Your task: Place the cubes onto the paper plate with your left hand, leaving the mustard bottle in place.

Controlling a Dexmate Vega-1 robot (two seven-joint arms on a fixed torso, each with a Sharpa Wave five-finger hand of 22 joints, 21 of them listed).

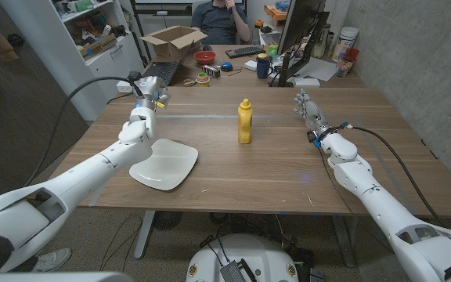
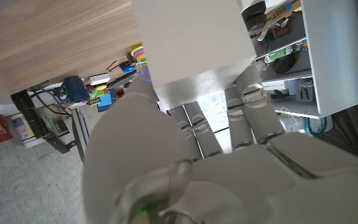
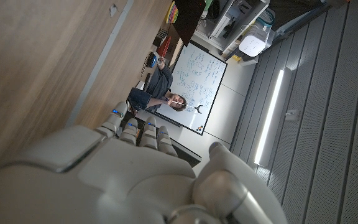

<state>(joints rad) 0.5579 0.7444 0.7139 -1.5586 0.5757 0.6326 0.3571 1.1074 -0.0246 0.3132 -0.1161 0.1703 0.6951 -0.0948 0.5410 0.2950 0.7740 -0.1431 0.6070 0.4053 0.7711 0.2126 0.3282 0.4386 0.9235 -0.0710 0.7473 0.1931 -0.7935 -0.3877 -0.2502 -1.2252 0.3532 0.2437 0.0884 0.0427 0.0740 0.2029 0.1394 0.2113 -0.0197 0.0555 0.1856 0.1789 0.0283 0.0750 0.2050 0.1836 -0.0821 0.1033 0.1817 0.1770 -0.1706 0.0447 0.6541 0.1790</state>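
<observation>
1. Mustard bottle (image 1: 244,121): yellow, stands up near the middle of the wooden table (image 1: 272,176). Nothing touches it.
2. Paper plate (image 1: 164,163): white, lies on the table's left part, on the near side. It's left of the bottle & well apart from it.
3. Left hand (image 1: 149,102): out over the far left part of the table, past the plate & well apart from it. The left arm runs from the bottom left corner past the plate's left side.
4. Left hand's fingers (image 2: 194,134): in the left wrist view they reach out side by side twd a white post. Tips are hard to see, so I can't tell if they hold anything.
5. Right hand (image 1: 307,106): on the far right part of the table, right of the bottle & well apart from it. Fingers are spread & hold nothing.
6. Right wrist view: the hand's back (image 3: 104,180) is big & close, w/ the wood tabletop next to it.
7. Behind the table: an open cardboard box (image 1: 174,37), a red bowl (image 1: 205,57), a keyboard (image 1: 245,52) & a dark monitor (image 1: 296,31).
8. A person (image 1: 221,19) sits in a chair behind all that stuff.
9. The right wrist view also shows the person, in front of a whiteboard (image 3: 197,87) w/ writing on it.
</observation>
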